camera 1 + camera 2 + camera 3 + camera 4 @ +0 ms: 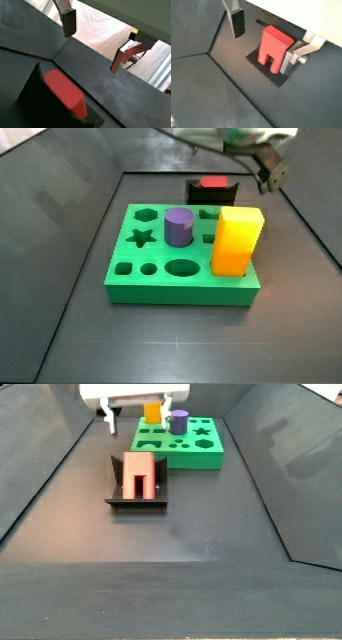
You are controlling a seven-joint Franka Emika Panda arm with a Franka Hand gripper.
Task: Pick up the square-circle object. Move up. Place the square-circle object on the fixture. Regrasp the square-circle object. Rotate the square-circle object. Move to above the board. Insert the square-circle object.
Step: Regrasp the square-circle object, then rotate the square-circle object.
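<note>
My claw (264, 32) hangs wide open and empty above the square-circle object (274, 45) resting on the fixture (136, 496); regrasping off-centre toward 3 o'clock could tip it.

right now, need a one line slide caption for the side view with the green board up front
Red square-circle object rests on the black fixture behind the green board; open gripper hovers beside it.

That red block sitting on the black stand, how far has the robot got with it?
The square-circle object already rests on the fixture, so pick-up and placing look done. The gripper hangs open above it, fingers apart, apparently about to regrasp. Left: rotating it, carrying it to the board and inserting it.
</note>
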